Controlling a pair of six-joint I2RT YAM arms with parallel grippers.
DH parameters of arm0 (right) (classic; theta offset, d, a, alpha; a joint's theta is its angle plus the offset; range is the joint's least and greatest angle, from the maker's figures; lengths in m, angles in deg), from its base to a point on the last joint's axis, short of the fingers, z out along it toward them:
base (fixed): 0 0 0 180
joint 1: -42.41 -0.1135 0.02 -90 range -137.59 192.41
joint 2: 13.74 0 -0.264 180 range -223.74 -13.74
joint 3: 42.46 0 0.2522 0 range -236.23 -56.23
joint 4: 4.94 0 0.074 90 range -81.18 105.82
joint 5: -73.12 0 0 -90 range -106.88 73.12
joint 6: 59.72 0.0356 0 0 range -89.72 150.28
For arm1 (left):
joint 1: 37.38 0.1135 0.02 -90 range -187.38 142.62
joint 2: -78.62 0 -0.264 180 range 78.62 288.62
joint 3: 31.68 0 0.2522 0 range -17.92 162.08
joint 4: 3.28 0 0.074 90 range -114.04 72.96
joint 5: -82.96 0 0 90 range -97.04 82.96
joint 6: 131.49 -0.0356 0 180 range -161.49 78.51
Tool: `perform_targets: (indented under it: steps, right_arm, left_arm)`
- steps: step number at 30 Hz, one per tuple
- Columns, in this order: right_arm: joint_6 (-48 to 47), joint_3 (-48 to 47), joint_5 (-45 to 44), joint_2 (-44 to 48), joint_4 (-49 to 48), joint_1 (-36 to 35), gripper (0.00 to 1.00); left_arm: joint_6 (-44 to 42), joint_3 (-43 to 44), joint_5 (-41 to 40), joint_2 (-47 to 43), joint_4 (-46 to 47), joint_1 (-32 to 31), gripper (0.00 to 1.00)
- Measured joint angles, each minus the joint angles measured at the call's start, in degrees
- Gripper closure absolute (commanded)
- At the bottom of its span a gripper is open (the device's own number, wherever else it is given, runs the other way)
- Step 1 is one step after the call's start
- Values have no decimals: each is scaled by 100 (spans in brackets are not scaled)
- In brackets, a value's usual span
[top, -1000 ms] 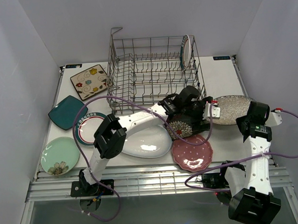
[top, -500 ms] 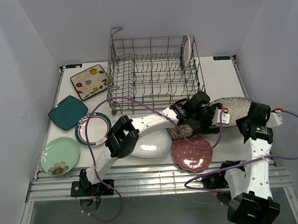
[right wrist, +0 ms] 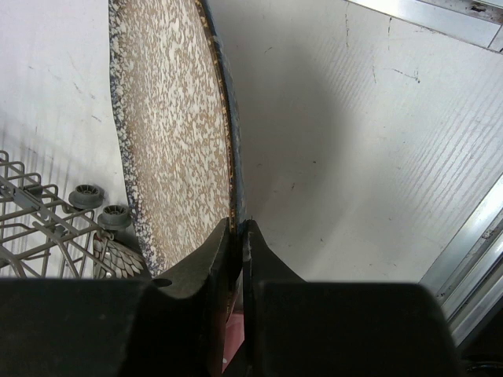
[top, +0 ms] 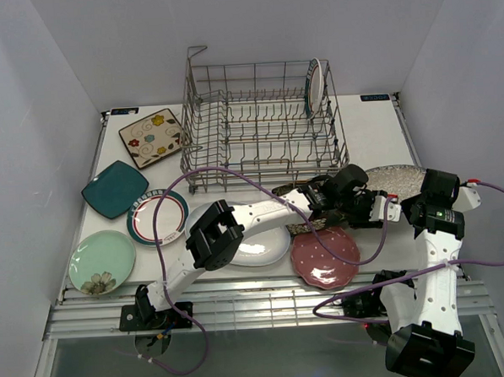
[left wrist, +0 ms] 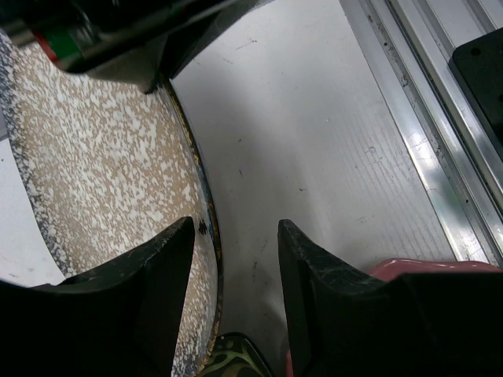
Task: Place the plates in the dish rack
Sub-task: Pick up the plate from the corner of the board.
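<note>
So the right end effector [right wrist: 236,236] is pinching the rim of the speckled plate [right wrist: 169,133], fingers pressed tight on it. The left end effector [left wrist: 236,236] is straddling that same rim, fingers spread. The plate is sitting just off the near right corner of the dish rack [top: 234,168], and one teal-rimmed plate [top: 313,88] is standing inside the rack's far right end.

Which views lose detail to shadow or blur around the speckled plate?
Top external: evenly lit and sharp, the speckled plate clear. Left wrist: the left fingers are dark and soft up close, the plate's rim stays crisp. Right wrist: a broad soft shadow falls on the table beside the plate, and the right fingers are nearly black.
</note>
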Motion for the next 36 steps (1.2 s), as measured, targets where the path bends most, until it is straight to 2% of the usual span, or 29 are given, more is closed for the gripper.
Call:
perform_targets:
  steps: [7,8,11,17,19,21,22,36]
  right_arm:
    - [-24,0,-7,-15,-7,0,92]
    - [-28,-2,-7,-15,-7,0,92]
    - [-42,0,-7,-15,-17,0,92]
    - [-98,-2,-79,-11,-31,0,92]
    - [-103,-46,-160,-11,-7,0,92]
    - [-122,-140,-260,-11,20,2,92]
    - [-155,-192,-291,-11,42,2,92]
    - [-546,-629,-693,-101,321,2,92]
  left_arm:
    - [0,66,-74,2,35,-24,56]
    - [0,66,-92,2,37,-24,61]
    - [-9,94,-184,11,39,-20,63]
    - [-11,188,-286,101,101,-63,78]
    - [-28,199,-343,103,142,-92,88]
    - [-39,249,-411,103,188,-114,93]
    - [-37,282,-424,111,203,-129,100]
    - [68,400,-717,195,566,-264,100]
